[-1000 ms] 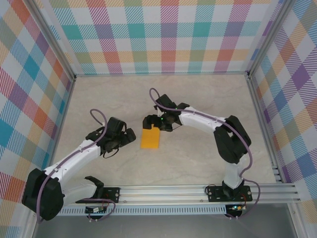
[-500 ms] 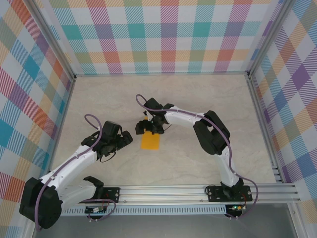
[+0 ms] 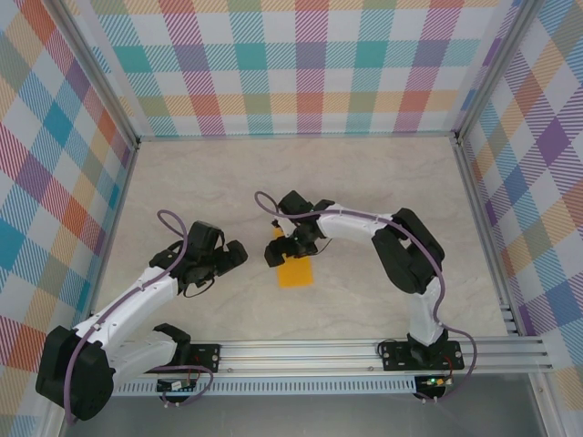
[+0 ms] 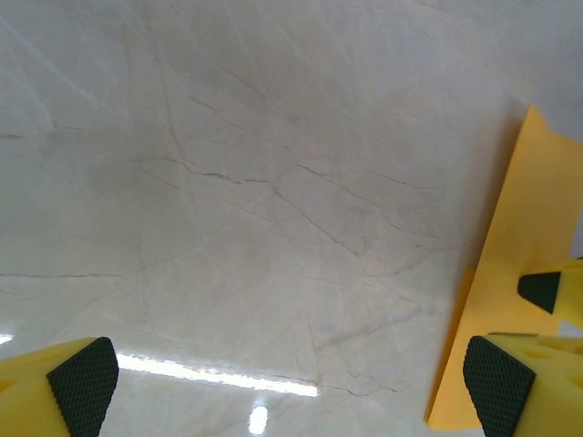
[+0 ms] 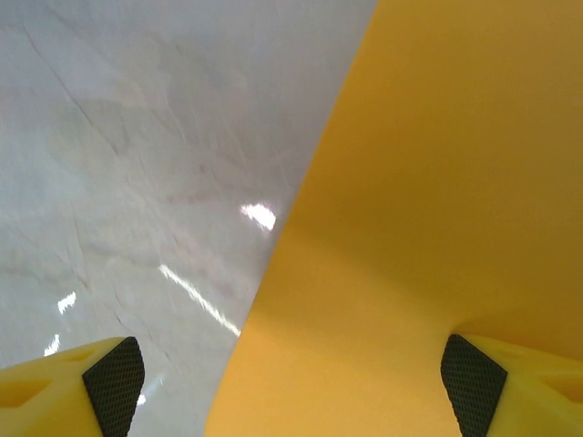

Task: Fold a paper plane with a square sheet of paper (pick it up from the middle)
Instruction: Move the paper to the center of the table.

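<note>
The square sheet of paper [image 3: 294,271] is orange and lies on the table as a narrow folded oblong, not a pointed paper plane. My right gripper [image 3: 282,248] hangs over its far end, open. In the right wrist view the paper [image 5: 437,182] spreads flat under and between the wide-apart pads of the right gripper [image 5: 291,382]. My left gripper [image 3: 235,255] stands open to the left of the sheet, apart from it. In the left wrist view the left gripper [image 4: 290,382] spans bare table, with the paper [image 4: 524,228] at the right edge.
The marble-look tabletop [image 3: 364,191] is walled by checked panels [image 3: 301,64] at the back and sides. An aluminium rail [image 3: 346,350] runs along the near edge by the arm bases. A yellow fingertip [image 4: 547,289] of the right gripper rests over the paper.
The paper has slid right and toward the near edge, turning slightly. The right gripper moved with it over its far end. The left arm drew back a little, then held still.
</note>
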`<state>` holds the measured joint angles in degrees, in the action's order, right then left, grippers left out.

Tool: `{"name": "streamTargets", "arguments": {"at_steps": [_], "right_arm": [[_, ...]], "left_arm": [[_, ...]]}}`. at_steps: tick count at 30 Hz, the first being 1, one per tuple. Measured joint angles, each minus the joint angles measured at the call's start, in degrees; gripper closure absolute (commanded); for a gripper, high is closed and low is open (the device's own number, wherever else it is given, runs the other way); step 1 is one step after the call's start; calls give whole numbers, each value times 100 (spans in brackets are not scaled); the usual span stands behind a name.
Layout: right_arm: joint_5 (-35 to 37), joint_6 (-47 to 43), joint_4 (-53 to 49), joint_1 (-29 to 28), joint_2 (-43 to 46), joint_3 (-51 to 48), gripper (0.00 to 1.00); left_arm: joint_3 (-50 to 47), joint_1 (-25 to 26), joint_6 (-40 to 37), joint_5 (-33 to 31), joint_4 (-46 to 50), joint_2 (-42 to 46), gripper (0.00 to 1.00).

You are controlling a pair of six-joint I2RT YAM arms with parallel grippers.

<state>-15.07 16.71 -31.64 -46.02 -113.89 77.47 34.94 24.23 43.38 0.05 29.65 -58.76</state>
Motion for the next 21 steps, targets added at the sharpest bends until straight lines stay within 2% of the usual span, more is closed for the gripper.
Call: {"name": "streamTargets", "arguments": {"at_steps": [5, 10, 12, 18, 21], "right_arm": [[216, 463, -61, 7, 518, -404, 12], [542, 1443, 37, 96, 1753, -1036, 14], [590, 1814, 76, 186, 2168, -1272, 18], [601, 2636, 212, 492, 2660, -2114, 30], [442, 2848, 310, 610, 2662, -2479, 36]], "left_arm": [[0, 0, -81, 496, -452, -17, 8], [0, 155, -35, 887, -1123, -199, 17], [2, 308, 24, 975, -1432, -363, 22], [275, 970, 229, 1187, -2232, -1475, 41], [645, 1174, 234, 1252, -2437, -2124, 45]]}}
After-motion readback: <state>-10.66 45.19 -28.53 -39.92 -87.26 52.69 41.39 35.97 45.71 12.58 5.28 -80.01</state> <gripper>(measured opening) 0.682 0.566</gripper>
